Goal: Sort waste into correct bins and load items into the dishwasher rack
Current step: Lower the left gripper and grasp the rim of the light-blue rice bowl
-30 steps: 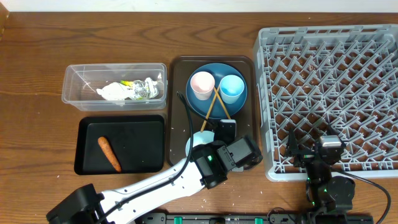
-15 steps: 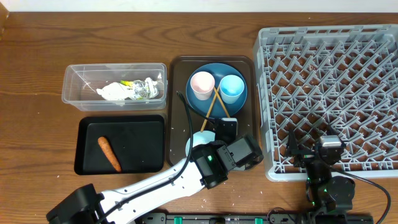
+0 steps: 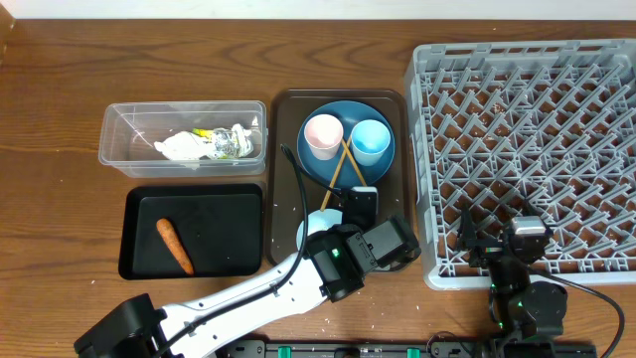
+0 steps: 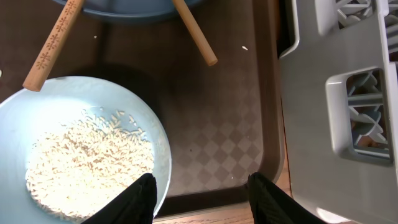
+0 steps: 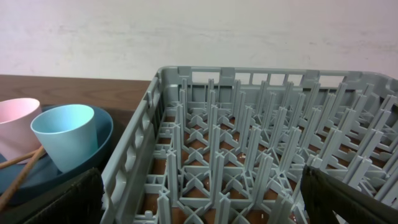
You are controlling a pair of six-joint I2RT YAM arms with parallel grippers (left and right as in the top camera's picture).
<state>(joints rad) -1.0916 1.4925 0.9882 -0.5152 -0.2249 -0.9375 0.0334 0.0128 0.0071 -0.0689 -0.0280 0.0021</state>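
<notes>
Well, left gripper (image 4: 205, 193): black fingers apart, gripping nothing, beside the bowl's rim.
pale-blue bowl (image 4: 43, 102): round, smooth, holding white rice grains (image 4: 87, 158), on checker-textured brown tray (image 4: 217, 124).
right gripper (image 5: 202, 199): spread wide, empty, at the grey lattice rack (image 3: 527, 129).

The brown serving tray (image 4: 217, 137) has a faint checkered floor. On it sits a dark-blue plate (image 3: 340, 106) with a pink cup (image 3: 323, 134) and a light-blue cup (image 3: 371, 139). The tan wooden chopsticks (image 4: 53, 43) bear rows of small dark motifs. At the tray's near end, a pale-blue bowl (image 4: 81, 93) holds white rice (image 4: 87, 155). Right of the tray, the dishwasher rack (image 3: 527, 139) is grey, a diagonal lattice. Left of the tray are an orange carrot (image 3: 175, 246) on the black tray (image 3: 224, 234), and white paper (image 3: 179, 147) and a yellow-green packet (image 3: 204, 132) in the clear tub (image 3: 119, 149).
</notes>
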